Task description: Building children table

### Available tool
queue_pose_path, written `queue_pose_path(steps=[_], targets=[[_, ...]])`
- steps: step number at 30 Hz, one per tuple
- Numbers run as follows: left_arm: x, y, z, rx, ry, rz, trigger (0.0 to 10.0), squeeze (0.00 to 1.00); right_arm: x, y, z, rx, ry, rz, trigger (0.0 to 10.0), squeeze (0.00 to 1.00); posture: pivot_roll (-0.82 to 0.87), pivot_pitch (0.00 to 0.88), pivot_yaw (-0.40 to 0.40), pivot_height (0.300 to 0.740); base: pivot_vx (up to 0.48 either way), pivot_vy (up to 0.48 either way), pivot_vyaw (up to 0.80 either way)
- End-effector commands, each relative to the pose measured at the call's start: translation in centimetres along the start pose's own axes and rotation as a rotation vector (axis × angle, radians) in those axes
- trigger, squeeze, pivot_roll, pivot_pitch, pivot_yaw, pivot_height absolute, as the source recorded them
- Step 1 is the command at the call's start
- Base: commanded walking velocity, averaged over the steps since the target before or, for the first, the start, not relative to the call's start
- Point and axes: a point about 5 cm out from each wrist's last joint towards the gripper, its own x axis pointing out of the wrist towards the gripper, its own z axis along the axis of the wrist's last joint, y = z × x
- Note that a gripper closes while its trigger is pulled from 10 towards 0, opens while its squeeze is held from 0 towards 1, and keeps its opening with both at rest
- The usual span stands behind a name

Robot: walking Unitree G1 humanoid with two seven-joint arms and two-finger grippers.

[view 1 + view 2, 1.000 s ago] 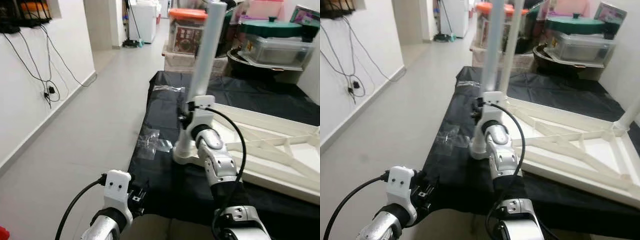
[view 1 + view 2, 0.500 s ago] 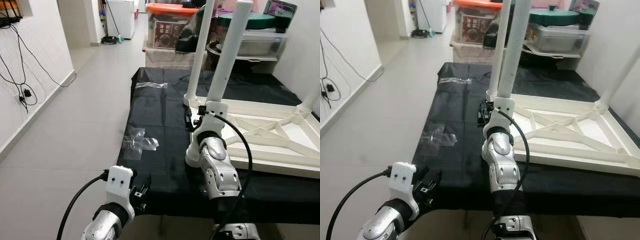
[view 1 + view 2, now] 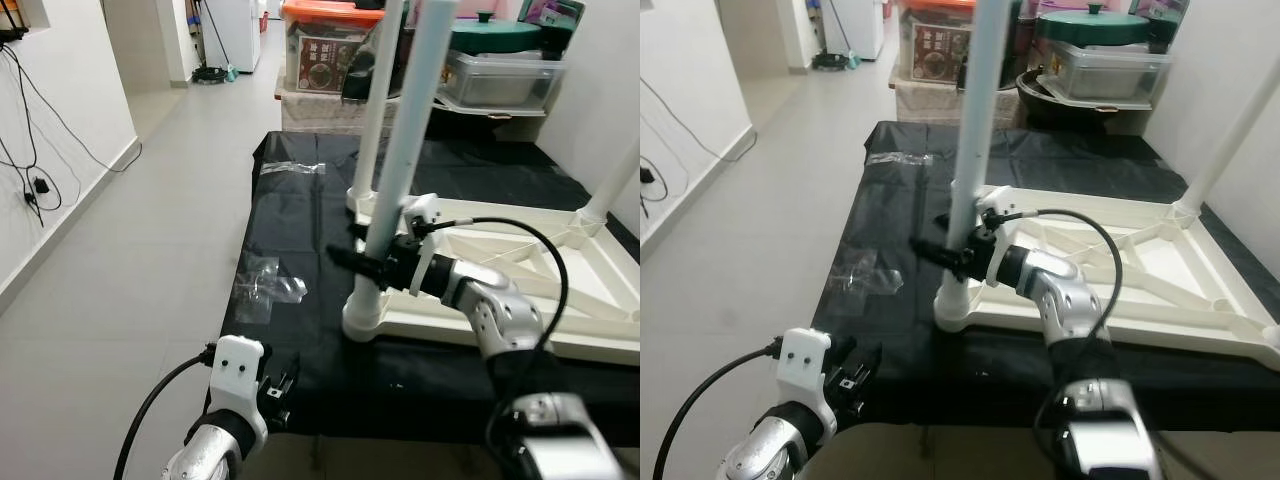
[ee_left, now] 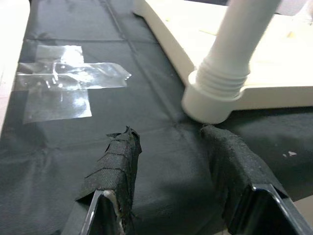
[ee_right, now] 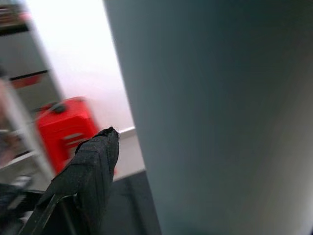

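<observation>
An upturned white children's table lies on a black sheet. A long white leg stands in the near left corner socket, leaning slightly right. My right gripper reaches across from the right and is open at this leg low down. In the right wrist view the leg looms large beside one black finger. Two other legs stand at the far corners. My left gripper hovers open over the sheet, just short of the socket, with nothing between its fingers.
A clear plastic bag with tape lies on the sheet's left side, and a taped strip sits farther back. Storage boxes and lidded tubs crowd the back. Tiled floor and a wall with hanging cables are on the left.
The camera has shifted. My right arm now bends in from the right instead of reaching straight ahead, its gripper open at the near leg. The left gripper stays low and open.
</observation>
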Motion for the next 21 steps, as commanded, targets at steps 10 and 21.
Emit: queue_pose_path(steps=[10, 21], targets=[[-0.4, -0.3, -0.2, -0.007, 0.006, 0.004, 10.0, 0.0, 4.2, 2.6, -1.2, -0.041, 0.027, 0.259, 0.0, 0.0, 0.11, 0.016, -0.096, 0.74, 0.0, 0.0, 0.0], [-0.3, -0.2, -0.3, -0.008, 0.009, 0.0, 10.0, 0.0, 2.4, -2.0, -2.2, -0.036, -0.013, -0.696, 0.0, 0.0, 0.09, 0.017, -0.08, 0.74, 0.0, 0.0, 0.0]])
